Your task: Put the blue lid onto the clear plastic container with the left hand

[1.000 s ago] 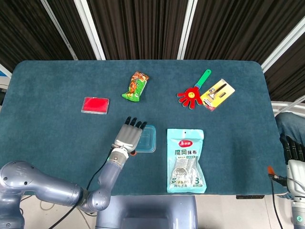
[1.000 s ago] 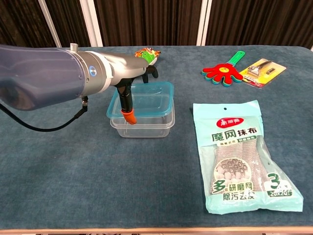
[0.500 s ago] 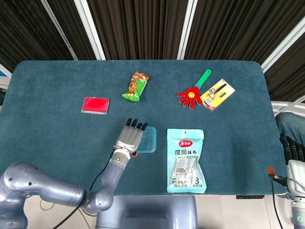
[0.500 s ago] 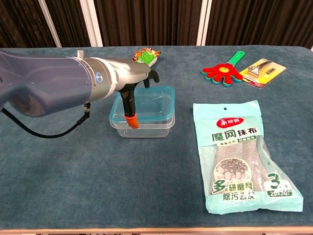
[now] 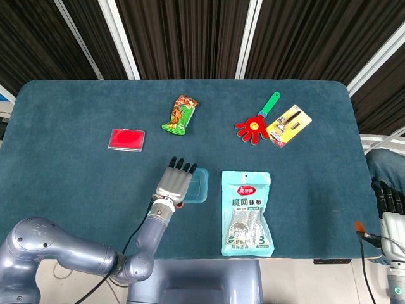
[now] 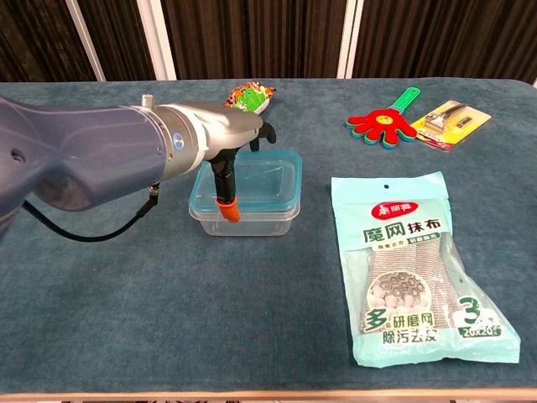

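Blue lid [image 6: 252, 178] seated on the clear plastic container [image 6: 245, 216], near table [image 5: 63, 114] middle; left hand [image 5: 174, 183] grips its left side. Right hand [image 5: 391, 209] at table's right: state indeterminable.

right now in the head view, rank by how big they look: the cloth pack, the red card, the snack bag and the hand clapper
1. cloth pack, clearly largest
2. hand clapper and snack bag: look alike in extent, so I won't rank them
3. red card, a bit smaller, but close

The cloth pack lies nearest the camera, which adds to its apparent size.
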Motion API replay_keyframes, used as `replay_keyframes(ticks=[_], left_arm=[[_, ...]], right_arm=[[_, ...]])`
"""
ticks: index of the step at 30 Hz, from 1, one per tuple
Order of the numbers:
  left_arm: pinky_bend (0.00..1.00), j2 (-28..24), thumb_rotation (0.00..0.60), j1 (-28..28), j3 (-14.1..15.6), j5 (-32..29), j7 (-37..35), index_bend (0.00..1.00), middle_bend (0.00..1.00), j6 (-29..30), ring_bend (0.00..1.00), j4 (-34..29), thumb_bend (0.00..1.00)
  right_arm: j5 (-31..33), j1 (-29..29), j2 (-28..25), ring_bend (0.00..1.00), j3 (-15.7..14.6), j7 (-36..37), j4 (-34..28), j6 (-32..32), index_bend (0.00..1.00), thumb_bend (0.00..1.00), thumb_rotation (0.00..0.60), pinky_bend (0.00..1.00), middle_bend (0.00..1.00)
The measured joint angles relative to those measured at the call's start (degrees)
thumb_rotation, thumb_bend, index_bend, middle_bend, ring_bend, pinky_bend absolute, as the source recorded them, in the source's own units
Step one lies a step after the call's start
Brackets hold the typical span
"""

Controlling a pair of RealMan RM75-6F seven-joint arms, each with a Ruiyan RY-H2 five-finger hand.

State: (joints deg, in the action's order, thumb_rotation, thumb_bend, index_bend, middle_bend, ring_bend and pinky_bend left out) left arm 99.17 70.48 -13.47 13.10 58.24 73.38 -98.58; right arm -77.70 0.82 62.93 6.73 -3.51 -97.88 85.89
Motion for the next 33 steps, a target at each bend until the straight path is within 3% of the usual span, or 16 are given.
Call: replay_keyframes(ticks=[33], left_arm=[[0.02,1.8,0.6,-1.0,-0.5,-0.9,4.4,0.08,0.31,0.9,0.04,1.4,0.13]], right_arm=[[0.5,0.0,-0.1,0.0,0.1,-0.1,-0.2,-0.1,0.0,0.34,0.6,0.0,0.01]])
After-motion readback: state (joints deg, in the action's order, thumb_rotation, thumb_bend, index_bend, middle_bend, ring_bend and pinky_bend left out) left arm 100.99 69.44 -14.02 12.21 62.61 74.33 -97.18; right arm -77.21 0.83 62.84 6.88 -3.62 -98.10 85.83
